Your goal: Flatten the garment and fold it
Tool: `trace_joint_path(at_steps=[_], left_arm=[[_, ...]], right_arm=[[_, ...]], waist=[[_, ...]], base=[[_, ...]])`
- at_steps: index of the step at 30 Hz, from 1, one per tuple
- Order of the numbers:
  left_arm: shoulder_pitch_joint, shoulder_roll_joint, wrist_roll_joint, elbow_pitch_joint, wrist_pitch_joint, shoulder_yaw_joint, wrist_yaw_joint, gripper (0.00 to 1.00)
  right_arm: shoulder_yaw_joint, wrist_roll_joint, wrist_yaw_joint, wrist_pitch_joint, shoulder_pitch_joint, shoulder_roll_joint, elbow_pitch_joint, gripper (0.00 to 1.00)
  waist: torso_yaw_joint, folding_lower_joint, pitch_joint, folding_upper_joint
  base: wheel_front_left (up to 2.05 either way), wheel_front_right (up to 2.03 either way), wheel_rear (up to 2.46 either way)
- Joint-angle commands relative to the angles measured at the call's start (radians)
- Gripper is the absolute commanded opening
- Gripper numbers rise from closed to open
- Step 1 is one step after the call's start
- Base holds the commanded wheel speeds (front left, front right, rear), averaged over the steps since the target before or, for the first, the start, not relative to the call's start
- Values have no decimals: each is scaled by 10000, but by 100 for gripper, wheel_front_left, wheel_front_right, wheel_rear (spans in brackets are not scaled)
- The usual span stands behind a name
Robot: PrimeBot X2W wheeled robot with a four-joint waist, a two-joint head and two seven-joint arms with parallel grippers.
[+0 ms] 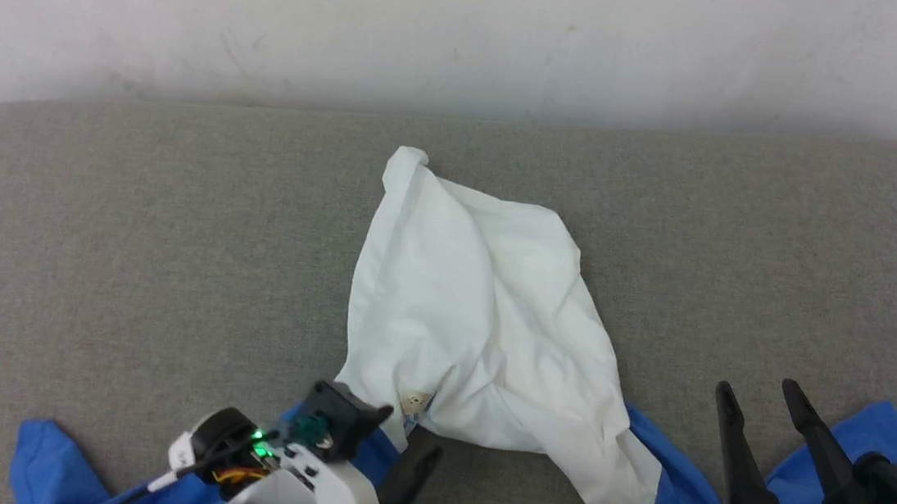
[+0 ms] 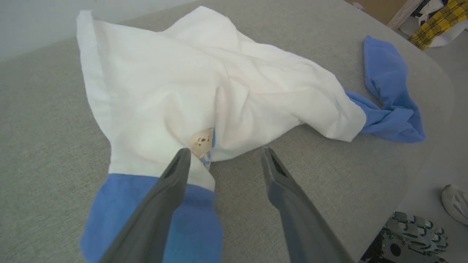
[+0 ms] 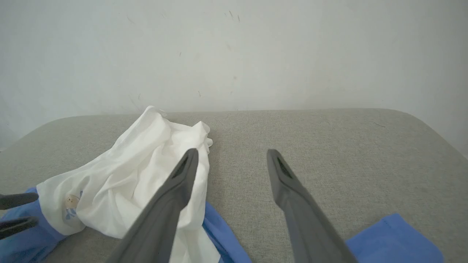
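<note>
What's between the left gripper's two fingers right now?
Grey cushion and part of a blue sleeve, seen in the left wrist view. The left gripper is open, with the garment just past its tips.

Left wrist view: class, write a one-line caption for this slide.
Left gripper, fingers open, poised at the tan emblem of a crumpled white-and-blue shirt on a grey padded surface.

Crumpled garment [image 1: 483, 321] on grey surface [image 1: 127, 254]

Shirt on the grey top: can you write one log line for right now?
shirt: crumpled, unfolded, on grey top | left claw: open, near tan emblem | right claw: open, near blue sleeve
</note>
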Motion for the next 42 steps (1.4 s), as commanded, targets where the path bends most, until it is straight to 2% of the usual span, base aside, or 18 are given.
trace_joint_path(at_steps=[1, 5, 10, 14, 15, 16, 17, 18, 22, 25, 30, 33, 38, 42], left_arm=[[-81, 182, -37, -98, 262, -231, -81, 100], [-198, 743, 3, 118, 1117, -884, -161, 100], [-665, 1442, 586, 1117, 1658, -1085, -175, 100], [-915, 1767, 638, 1835, 2303, -1361, -192, 100], [-955, 1816, 514, 1974, 2520, -1508, -200, 85], [-991, 1870, 332, 2091, 2749, -1699, -208, 35], [-1078, 1986, 184, 2087, 2891, -2004, -214, 4], [-1191, 2082, -60, 1981, 2937, -2332, -217, 0], [-2022, 2816, -766, 945, 2948, -3520, -221, 0], [-2697, 3474, -1017, -126, 2938, -3953, -222, 0], [-3217, 4098, -1595, -1941, 3010, -3686, -186, 0], [-3361, 4425, -1795, -2576, 2969, -2947, 280, 0], [-3278, 4563, -2169, -1688, 2292, -1630, 1325, 0], [-3131, 3986, -2806, 217, 1319, -1031, 1662, 0]], right_arm=[[14, 98, -7, -71, -100, 30, 38, 100], [86, 170, -7, -168, -281, 30, 138, 100], [104, 222, -7, -216, -474, 31, 236, 100], [77, 317, -7, -212, -537, 31, 301, 100], [74, 320, -7, -216, -548, 31, 316, 100], [76, 324, -7, -222, -561, 31, 332, 100], [88, 335, -7, -224, -576, 31, 352, 100], [84, 341, -7, -222, -587, 31, 376, 100], [-62, 358, -7, -207, -494, 31, 452, 100], [-153, 421, -7, -175, -379, 31, 511, 100], [-280, 556, -7, -152, -222, 31, 558, 100], [-314, 606, -7, -117, -171, 31, 538, 100], [-205, 629, -7, -39, -294, 31, 507, 100], [-143, 557, -7, 70, -489, 31, 484, 100]], waist=[[-63, -1, 134, 0], [-145, -1, 408, 0], [-255, -1, 674, 0], [-293, -1, 736, 0], [-290, -1, 735, 0], [-288, -1, 727, 0], [-296, -1, 709, 0], [-289, -1, 669, 0], [-150, -1, 426, 0], [-25, -1, 195, 0], [137, -1, -83, 0], [184, -1, -92, 0], [108, -1, 175, 0], [-45, -1, 522, 0]], base=[[0, 0, 0], [0, 0, 0], [0, 0, 0], [0, 0, 0], [0, 0, 0], [0, 0, 0], [0, 0, 0], [0, 0, 0], [0, 0, 0], [0, 0, 0], [0, 0, 0], [0, 0, 0], [0, 0, 0], [0, 0, 0]])
